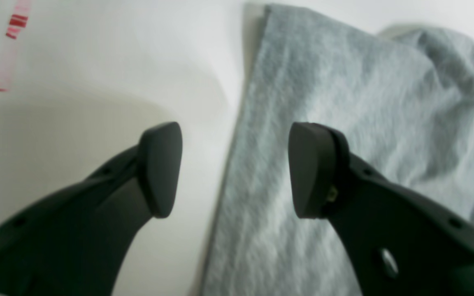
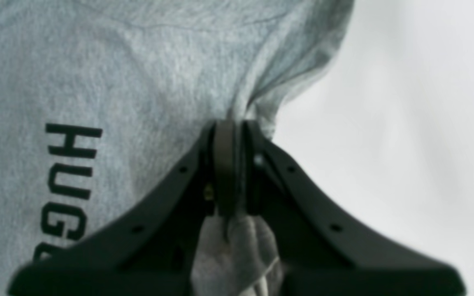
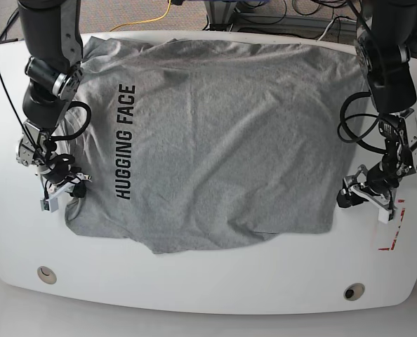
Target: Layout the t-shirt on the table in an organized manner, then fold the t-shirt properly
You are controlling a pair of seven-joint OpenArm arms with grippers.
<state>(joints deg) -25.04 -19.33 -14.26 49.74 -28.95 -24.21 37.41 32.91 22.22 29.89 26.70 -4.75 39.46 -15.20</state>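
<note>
1. One grey t-shirt (image 3: 215, 140) lies spread across the white table (image 3: 215, 288).
2. Right gripper (image 2: 231, 164) is clamped on the shirt's edge.
3. Left gripper (image 1: 235, 170) hovers spread wide over the opposite hem, holding nothing.

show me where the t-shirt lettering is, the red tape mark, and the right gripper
t-shirt lettering (image 3: 126, 142): base view, middle of the printed words.
red tape mark (image 3: 390, 246): base view, its corner.
right gripper (image 2: 229, 125): right wrist view, fingertips pinching cloth.
</note>
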